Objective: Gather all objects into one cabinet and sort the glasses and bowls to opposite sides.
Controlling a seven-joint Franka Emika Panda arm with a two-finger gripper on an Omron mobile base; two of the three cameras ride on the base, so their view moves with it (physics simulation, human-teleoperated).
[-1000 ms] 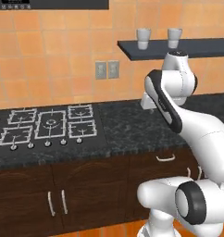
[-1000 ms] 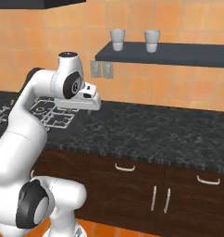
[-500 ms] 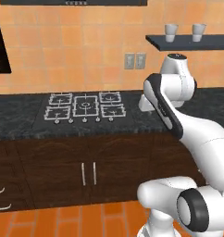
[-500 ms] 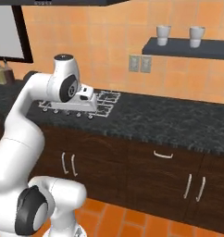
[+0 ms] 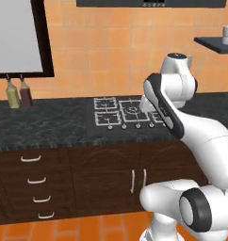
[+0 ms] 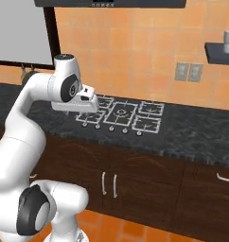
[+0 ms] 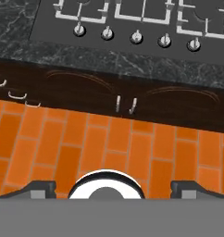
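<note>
The arm (image 5: 182, 117) rises from the base, folds at the elbow and carries its hand out level above the front edge of the surface (image 5: 54, 124), just before the stove. In the right base view the hand (image 6: 81, 97) juts toward the burners. The camera on the hand looks down past the surface's front edge at the orange brick floor (image 7: 109, 143). The two finger tips (image 7: 40, 187) sit far apart at the bottom corners there, so the jaws stand wide apart with nothing between them.

The surface is dark speckled stone, glossy and flat. The stove (image 6: 121, 116) is a black plate with pale wire grates and a row of small round knobs (image 7: 136, 37). Below run dark wood-grain doors with slim pale handles (image 7: 125, 105).

One cream mug (image 5: 227, 34) stands on a dark wall shelf (image 5: 215, 43) at the far right, well apart from the hand. Two bottles (image 5: 19, 93) stand at the surface's back left edge.
</note>
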